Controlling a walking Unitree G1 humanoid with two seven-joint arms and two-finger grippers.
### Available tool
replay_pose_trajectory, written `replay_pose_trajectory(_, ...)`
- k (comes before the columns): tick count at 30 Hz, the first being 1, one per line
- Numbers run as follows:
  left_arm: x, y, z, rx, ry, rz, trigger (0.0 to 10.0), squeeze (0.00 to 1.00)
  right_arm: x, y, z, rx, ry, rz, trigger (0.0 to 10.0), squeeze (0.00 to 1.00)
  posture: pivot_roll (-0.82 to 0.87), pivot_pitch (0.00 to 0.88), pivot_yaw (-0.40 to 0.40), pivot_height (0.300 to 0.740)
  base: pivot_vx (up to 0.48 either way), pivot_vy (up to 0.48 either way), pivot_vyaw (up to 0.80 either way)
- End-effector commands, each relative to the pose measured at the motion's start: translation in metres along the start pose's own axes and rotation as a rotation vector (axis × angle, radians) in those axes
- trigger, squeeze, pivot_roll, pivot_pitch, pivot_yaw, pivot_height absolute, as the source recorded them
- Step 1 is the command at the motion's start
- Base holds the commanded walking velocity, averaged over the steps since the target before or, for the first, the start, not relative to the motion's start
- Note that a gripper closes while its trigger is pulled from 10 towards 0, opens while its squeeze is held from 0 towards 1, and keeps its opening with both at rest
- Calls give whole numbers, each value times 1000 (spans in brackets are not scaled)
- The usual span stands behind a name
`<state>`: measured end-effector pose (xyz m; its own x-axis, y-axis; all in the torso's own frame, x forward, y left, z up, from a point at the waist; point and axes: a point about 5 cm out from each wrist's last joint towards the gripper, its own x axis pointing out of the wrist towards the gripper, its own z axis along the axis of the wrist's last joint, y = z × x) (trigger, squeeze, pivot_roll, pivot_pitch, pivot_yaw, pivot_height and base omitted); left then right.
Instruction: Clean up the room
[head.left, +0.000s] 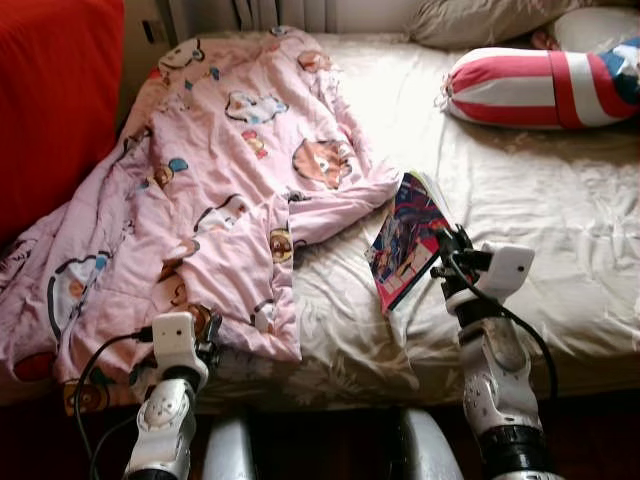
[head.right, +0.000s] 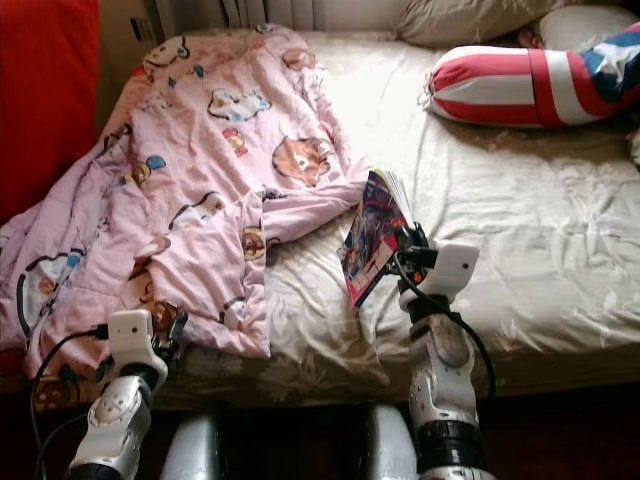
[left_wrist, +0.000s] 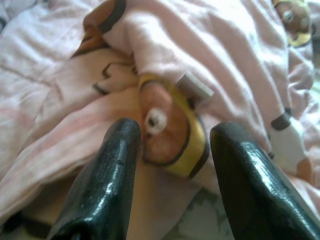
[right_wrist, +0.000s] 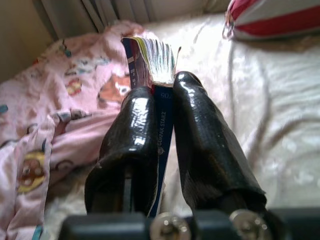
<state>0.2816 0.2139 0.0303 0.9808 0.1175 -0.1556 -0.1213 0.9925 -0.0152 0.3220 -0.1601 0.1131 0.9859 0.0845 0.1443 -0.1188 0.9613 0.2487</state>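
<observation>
**Colourful book being held on edge above the bed by the right end effector**

A thin, glossy book with a red, blue and purple illustrated cover (head.left: 405, 240) is being gripped near its spine by the right end effector (right_wrist: 165, 100), whose two long black fingers (right_wrist: 131, 145) are clamped on it from either side. In the right wrist view the fanned page edges are seen rising past the fingertips, and the blue spine is pinched between the pads. In the head views the book is being held tilted, its lower edge just above or touching the cream satin bedsheet (head.left: 540, 200); contact cannot be judged. The book is placed just beside the right-hand edge of the pink fleece blanket printed with cartoon animals (head.left: 220, 190), which is spread crumpled over the left half of the bed and is hanging over the near edge.

The left end effector (left_wrist: 170, 165) is being held low at the bed's near edge, over the blanket's hem. Its two black fingers (left_wrist: 107, 175) are spread apart with nothing between them, and a printed cartoon face with a yellow border is framed in the gap.

A cylindrical bolster striped in red and white with a blue patch (head.left: 545, 85) is lying across the head of the bed, well apart from the book, with a beige pillow (head.left: 480, 18) behind it. A red fabric surface (head.left: 55, 100) is seen along the left side.
</observation>
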Motion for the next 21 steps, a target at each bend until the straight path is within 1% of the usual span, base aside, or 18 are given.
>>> replay_pose_trajectory(1,-1,5,-3,7,7,6,10000,0,3,7,12,-18,-45,24,10000,0,63,88,-39,635,0,0,0)
replay_pose_trajectory(4,-1,6,-4,7,17,7,10000,0,2,8,8,-33,-27,22,10000,0,58,104,-38,655,0,0,0)
replay_pose_trajectory(8,-2,7,-7,5,27,9,10000,0,2,7,8,-25,-25,16,10000,0,58,110,-40,680,0,0,0)
replay_pose_trajectory(14,-8,10,-19,3,68,18,10000,0,0,4,6,-30,-8,6,10000,0,58,124,-47,730,0,0,0)
replay_pose_trajectory(15,-8,10,-19,3,68,18,10000,0,0,4,6,-30,-8,6,10000,0,58,124,-47,730,0,0,0)
replay_pose_trajectory(16,-9,11,-20,3,73,21,10000,0,-1,4,5,-30,-5,5,10000,0,58,126,-50,740,0,0,0)
replay_pose_trajectory(21,-13,14,-26,8,93,30,10000,0,-2,4,3,-30,4,4,10000,0,58,133,-57,740,0,0,0)
